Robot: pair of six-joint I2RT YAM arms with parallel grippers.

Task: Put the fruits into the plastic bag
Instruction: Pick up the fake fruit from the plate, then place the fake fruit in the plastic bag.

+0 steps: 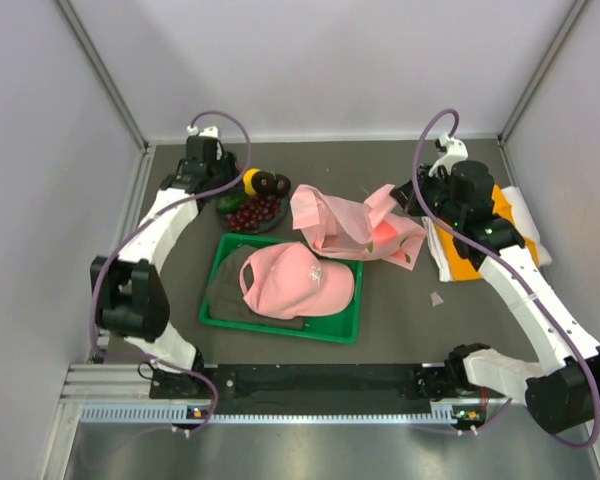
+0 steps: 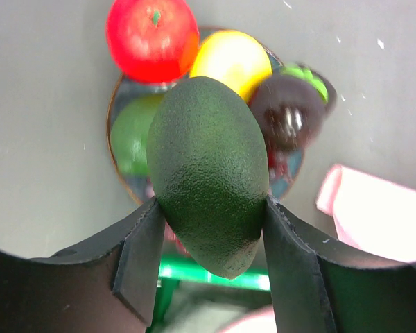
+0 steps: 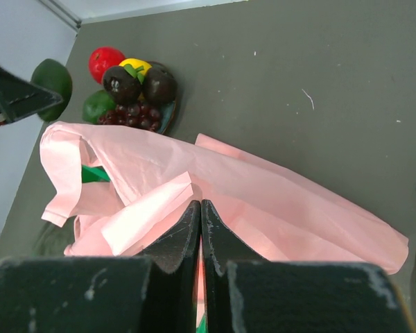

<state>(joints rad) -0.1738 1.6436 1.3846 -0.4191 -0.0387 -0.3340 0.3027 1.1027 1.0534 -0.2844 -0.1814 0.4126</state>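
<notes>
While the left jaws clamp a dark green avocado (image 2: 208, 159) near the other fruits (image 2: 229, 76), the right jaws are pressed together on a fold of the pink plastic bag (image 3: 277, 201), which hangs crumpled above the tabletop (image 3: 298, 69) beside the fruits.

One red round fruit (image 2: 151, 35), one yellow-orange citrus (image 2: 229, 61), two green oval avocados (image 2: 208, 173), two dark brown round fruits (image 3: 122, 84), one bunch of dark red grapes (image 3: 133, 114). One thin translucent pink plastic bag (image 3: 249, 187), one pink baseball cap (image 1: 295, 280), one green plastic tray (image 1: 280, 330), one orange folded cloth (image 1: 470, 265).
</notes>
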